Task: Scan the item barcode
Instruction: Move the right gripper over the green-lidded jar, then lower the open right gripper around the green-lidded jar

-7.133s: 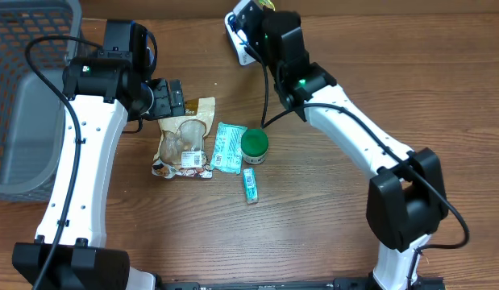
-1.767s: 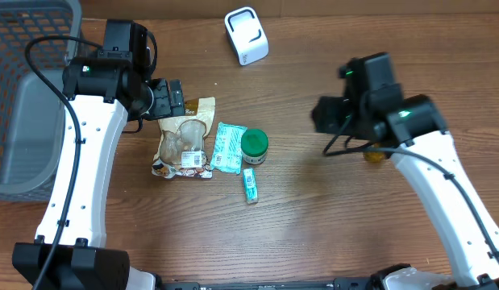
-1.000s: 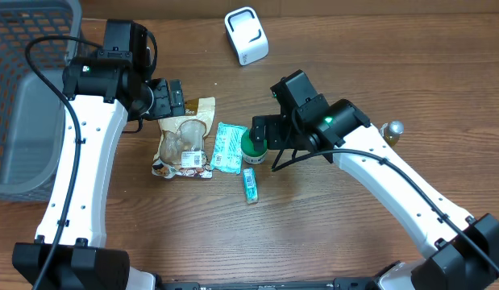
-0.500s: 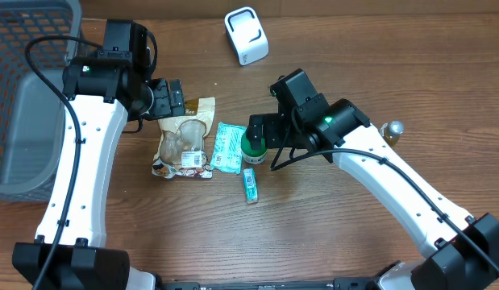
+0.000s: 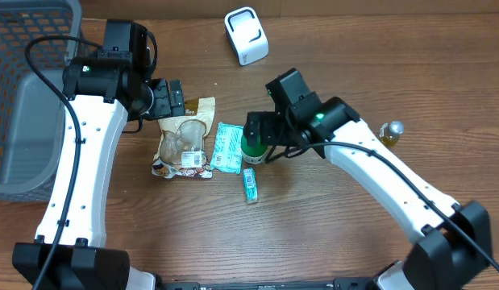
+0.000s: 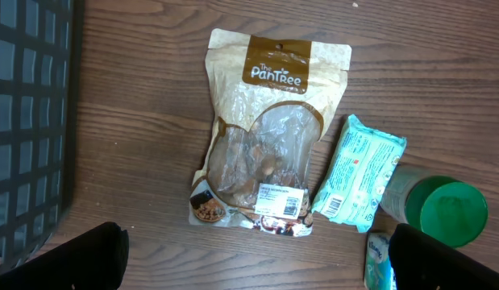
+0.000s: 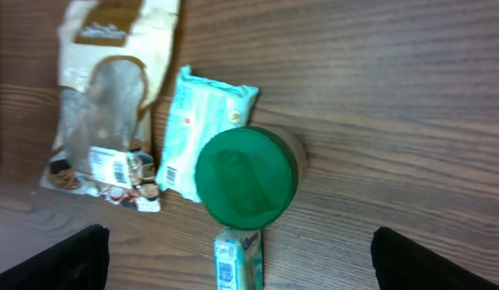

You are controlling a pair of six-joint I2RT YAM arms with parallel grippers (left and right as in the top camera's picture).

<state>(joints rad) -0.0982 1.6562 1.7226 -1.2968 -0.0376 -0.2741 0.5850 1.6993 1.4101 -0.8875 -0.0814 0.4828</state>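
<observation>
As right tool (image 7: pixel 241 259) gapes above green jar (image 7: pixel 245 177), left tool (image 6: pixel 257 259) above pouch (image 6: pixel 265 153)

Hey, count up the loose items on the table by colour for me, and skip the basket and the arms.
Teal: 2 (flat packet, small box)
Green: 1 (lidded jar)
Tan: 1 (snack pouch)
White: 1 (scanner)
Amber: 1 (small bottle)
Total: 6
</observation>
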